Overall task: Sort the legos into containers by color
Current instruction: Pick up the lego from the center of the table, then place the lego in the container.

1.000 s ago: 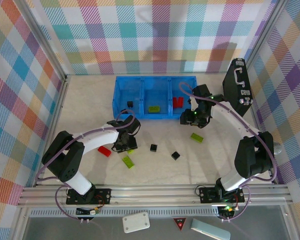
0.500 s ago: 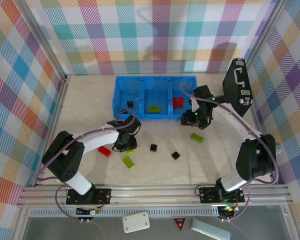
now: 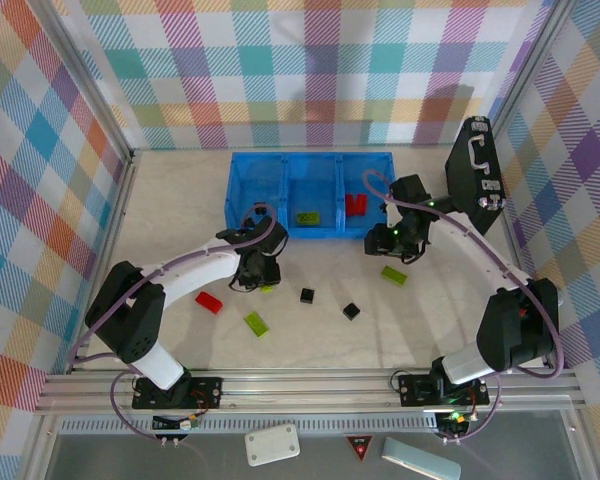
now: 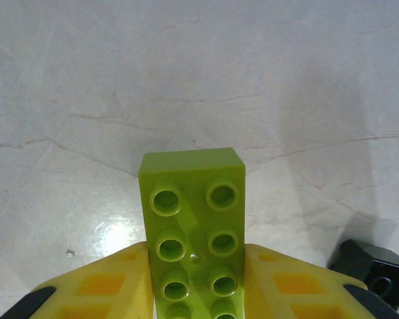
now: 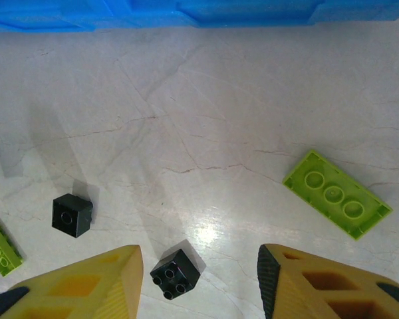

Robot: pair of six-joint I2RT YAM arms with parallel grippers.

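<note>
Three square compartments make up the long bright-blue lattice-sided plastic bin [image 3: 280,232] at the far side of the pale marbled bench [image 3: 170,210].

Top view: the left compartment holds a small black cube [image 3: 261,207], the middle a binned lime-green brick [image 3: 307,217], the right some red bricks [image 3: 356,205], so each colour's place appears settled; a loose red rectangular brick [image 3: 209,302], loose lime-green bricks [image 3: 256,323] and loose black cubes [image 3: 307,295] lie on the bench before the bin; the left jaws sit just short of its front wall, the right jaws near its right end.

Left wrist view: the left jaws are clamped on the long sides of a glossy lime-green rectangular plastic brick [image 4: 193,239], its two rows of round studs facing the camera; the narrow-width grip probably keeps it steady for the middle compartment.

Right wrist view: the right jaws stand apart, holding nothing; a black four-studded cube [image 5: 177,269] lies on the bench between the yellow fingers [image 5: 80,286], likely the next pick.
</note>
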